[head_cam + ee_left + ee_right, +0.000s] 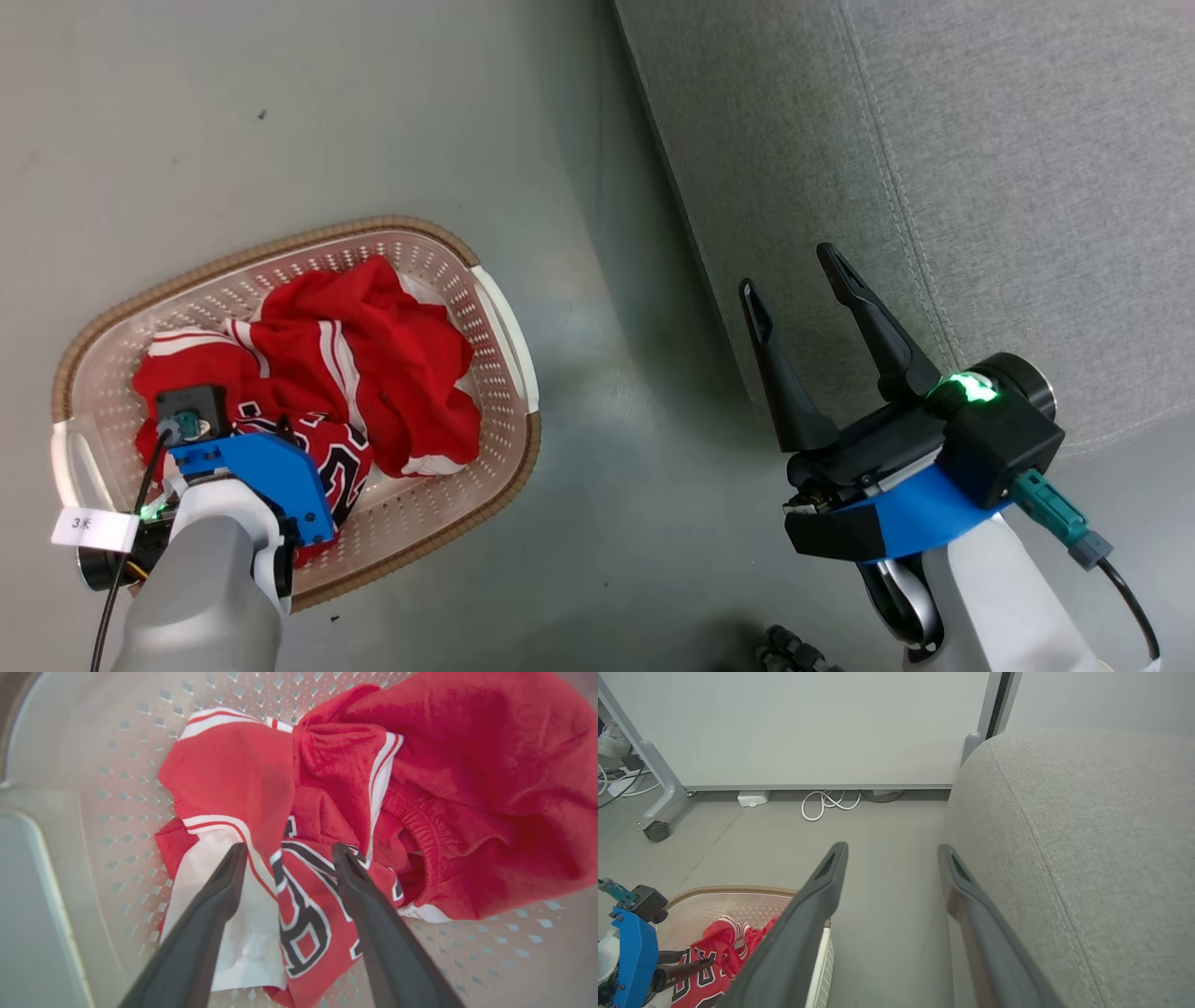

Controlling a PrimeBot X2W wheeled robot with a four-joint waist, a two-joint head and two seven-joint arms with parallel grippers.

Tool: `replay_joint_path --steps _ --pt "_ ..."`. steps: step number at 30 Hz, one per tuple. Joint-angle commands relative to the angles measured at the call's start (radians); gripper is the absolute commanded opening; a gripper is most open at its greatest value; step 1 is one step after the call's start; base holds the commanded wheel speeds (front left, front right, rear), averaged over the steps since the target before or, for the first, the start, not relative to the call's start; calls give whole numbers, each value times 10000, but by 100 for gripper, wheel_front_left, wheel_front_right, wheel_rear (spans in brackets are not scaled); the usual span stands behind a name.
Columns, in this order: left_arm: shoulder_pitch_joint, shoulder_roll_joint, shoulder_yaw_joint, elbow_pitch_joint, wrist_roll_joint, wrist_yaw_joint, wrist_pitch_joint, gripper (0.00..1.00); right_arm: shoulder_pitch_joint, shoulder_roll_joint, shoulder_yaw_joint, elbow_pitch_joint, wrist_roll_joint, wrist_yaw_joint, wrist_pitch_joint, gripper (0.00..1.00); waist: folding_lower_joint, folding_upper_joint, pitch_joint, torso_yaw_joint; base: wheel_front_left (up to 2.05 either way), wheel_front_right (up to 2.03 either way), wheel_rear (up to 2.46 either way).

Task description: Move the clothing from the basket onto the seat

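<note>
- There is one basket (434,266), two pieces of red clothing (392,373), one seat (980,187) and two grippers.
- Both pieces of clothing lie in the basket, bunched up and partly on top of each other.
- One piece is a jersey (303,924) with big black and white numbers and white trim.
- The other is a pair of shorts (490,788) with a white stripe and a stretchy waist, crumpled just to the right of the left gripper's fingers.
- The left gripper (289,848) points down into the basket with its two dark fingers spread wide. It holds nothing.
- The jersey's numbers sit right between its fingers. It is not clear if the tips touch the cloth.
- The right gripper (789,271) is spread wide too, and it is empty.
- The grey seat is just beside the right gripper, on its right. The basket is well off to its left, on the grey floor (280,112).
- Far ahead of the right gripper, a white cable (826,805) lies looped on the floor.
</note>
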Motion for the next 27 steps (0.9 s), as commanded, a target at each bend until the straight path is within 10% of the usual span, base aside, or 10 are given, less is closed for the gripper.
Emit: replay_joint_path --steps 1,3,27 --pt "-260 55 53 95 -120 24 18 100 -203 -11 51 -9 96 5 -71 100 -2 1 199 -44 0 0 0" --pt "-375 30 31 180 -142 -11 -17 0 -227 -11 95 20 116 5 -72 100 -2 1 263 -26 0 0 0" --pt "-281 -721 -442 715 -532 -1168 -988 0 -183 -15 -176 409 -174 5 -76 100 -2 1 -1410 1110 0 0 0"
